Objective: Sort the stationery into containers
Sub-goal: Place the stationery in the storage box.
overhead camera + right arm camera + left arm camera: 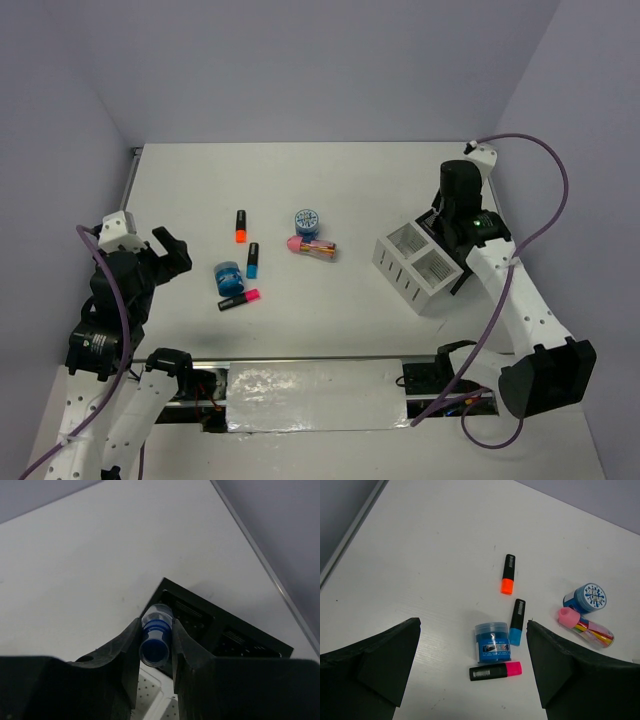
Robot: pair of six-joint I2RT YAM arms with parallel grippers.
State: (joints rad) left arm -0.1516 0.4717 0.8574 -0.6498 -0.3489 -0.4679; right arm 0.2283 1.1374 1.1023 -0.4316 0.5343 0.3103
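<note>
My right gripper (156, 635) is shut on a small clear bottle with a blue cap (156, 639), held over the black compartment (210, 625) beside the white organizer (420, 262). My left gripper (472, 665) is open and empty, above a blue tub (492, 642) and a pink highlighter (496, 671). A blue highlighter (517, 621), an orange highlighter (508, 574), a second blue tub (586, 598) and a pink-capped tube (585, 628) lie further on. In the top view they lie mid-table: orange highlighter (241, 226), blue highlighter (253, 260), tub (228, 279), pink highlighter (240, 299), tub (307, 222), tube (311, 246).
The organizer stands at the right of the white table, with black compartments (150, 695) beside it just under my right fingers. Grey walls close the back and sides. A metal rail (300, 385) runs along the near edge between the arm bases.
</note>
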